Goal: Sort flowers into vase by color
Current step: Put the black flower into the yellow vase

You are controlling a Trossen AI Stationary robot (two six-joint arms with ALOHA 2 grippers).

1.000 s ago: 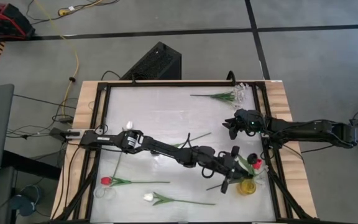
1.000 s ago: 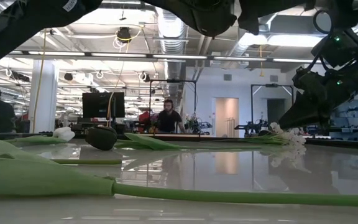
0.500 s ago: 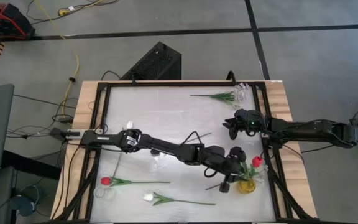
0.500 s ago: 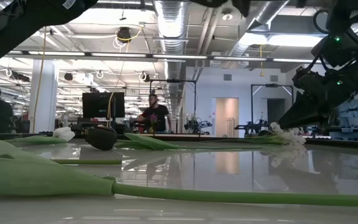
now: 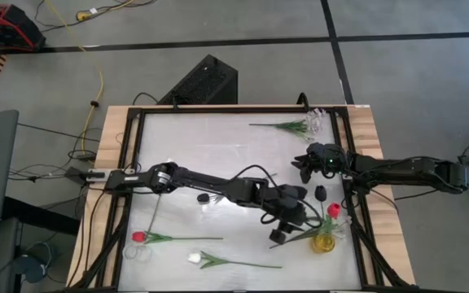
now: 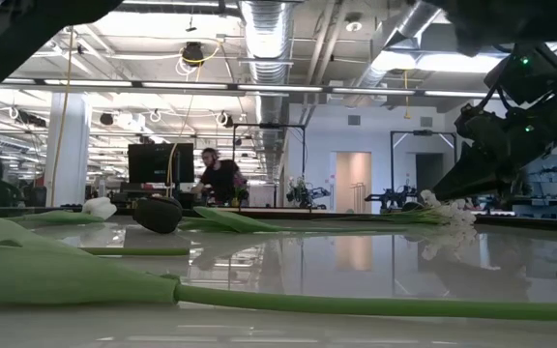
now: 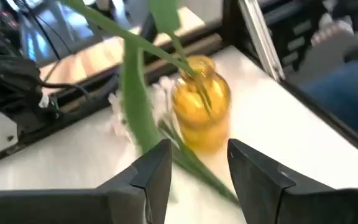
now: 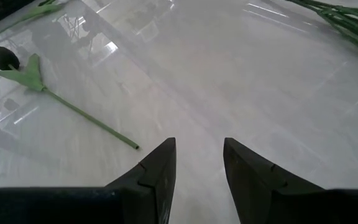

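A yellow glass vase [image 5: 324, 242] [image 7: 201, 112] stands near the table's right edge. It holds a red tulip [image 5: 335, 210], whose green stem and leaves [image 7: 135, 93] lean out over the rim. My left gripper [image 5: 287, 229] [image 7: 197, 168] hovers open just left of the vase with nothing gripped. My right gripper [image 5: 304, 167] [image 8: 197, 165] hangs open above bare table at the far right. Lying flat on the table are a near-black tulip [image 5: 204, 197] [image 8: 4, 57], a red tulip [image 5: 139, 236], a white tulip [image 5: 194, 258] and a sprig of white blossoms [image 5: 295, 126].
A black frame [image 5: 218, 108] rims the white tabletop, with wooden strips outside it. A clear glass [image 5: 316, 120] stands by the red tulip at the near left. In the low view a green stem [image 6: 356, 304] lies along the near edge. A person [image 6: 222, 179] moves in the room behind.
My left gripper has drawn back from the yellow vase toward the table's left and come down a little, tipping from pointing steeply down to nearer level. The red tulip stays upright in the vase. My right arm has kept still.
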